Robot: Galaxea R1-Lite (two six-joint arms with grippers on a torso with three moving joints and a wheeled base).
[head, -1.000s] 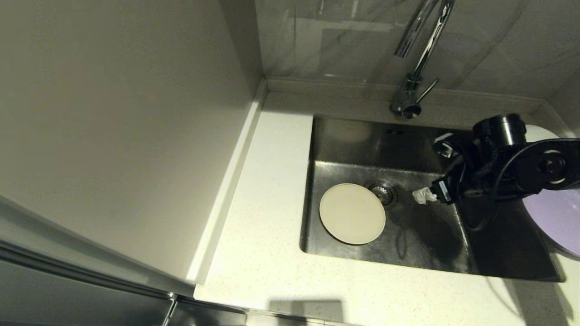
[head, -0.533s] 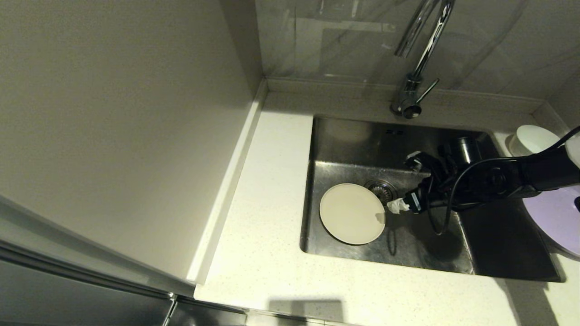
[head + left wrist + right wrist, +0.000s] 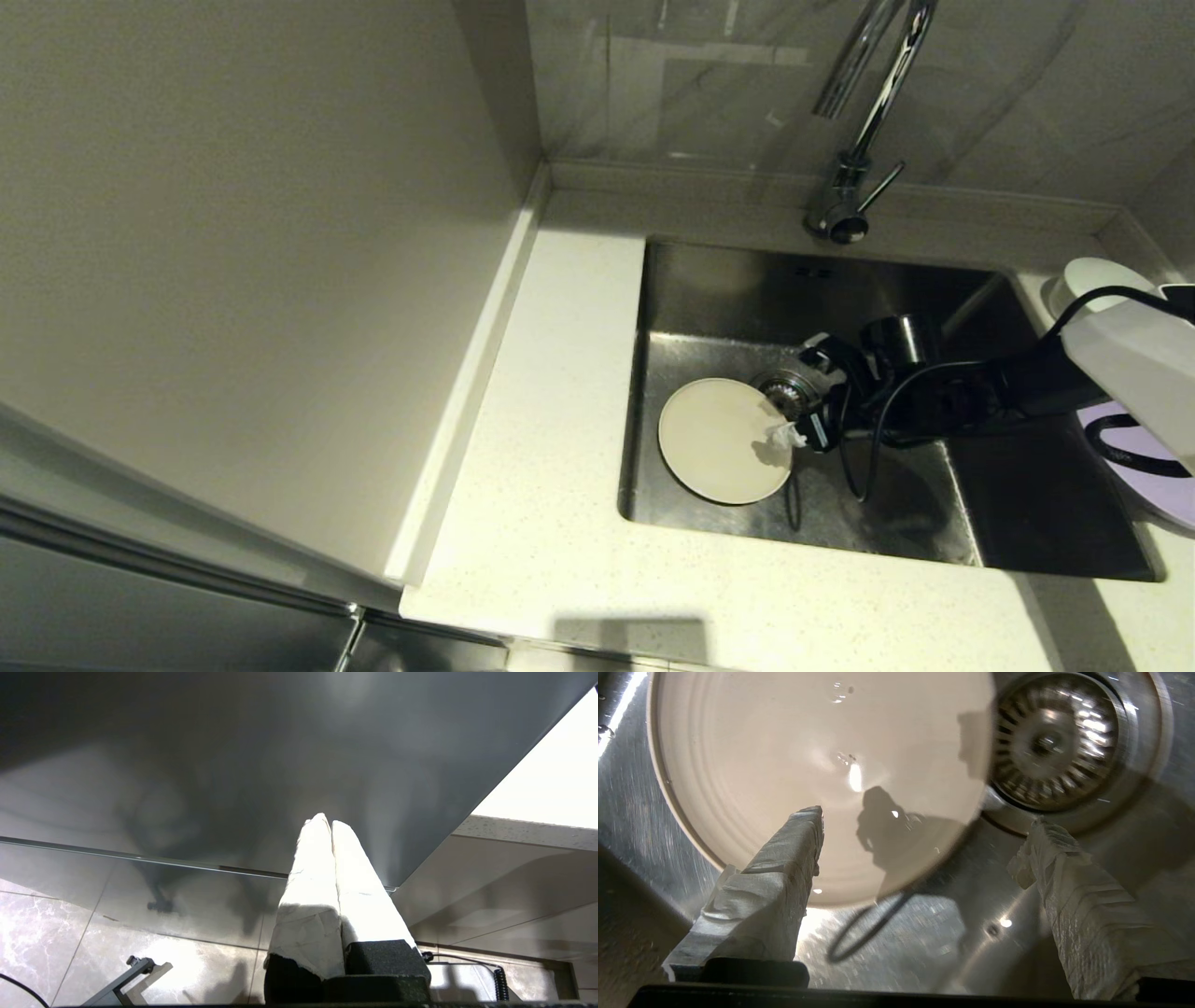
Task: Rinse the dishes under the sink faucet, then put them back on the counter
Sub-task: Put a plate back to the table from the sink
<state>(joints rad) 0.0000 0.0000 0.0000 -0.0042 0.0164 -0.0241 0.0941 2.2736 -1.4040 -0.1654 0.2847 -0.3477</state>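
right pincer (image 3: 782, 422) spread wide over cream plate (image 3: 724, 441); no writing legible.

Brushed steel, glazed ceramic, polished chrome

The sink (image 3: 896, 523) is scuffed, brushed stainless steel, its drain strainer (image 3: 1057, 742) shiny slotted metal. Below the right gripper (image 3: 924, 849), whose fingers (image 3: 784, 868) are wrapped in rough, matt white tape, the cream-beige plate (image 3: 719, 443) looks smooth and glossy with droplets. The faucet (image 3: 864, 112) is mirror chrome; the counter (image 3: 551, 373) is finely speckled stone.
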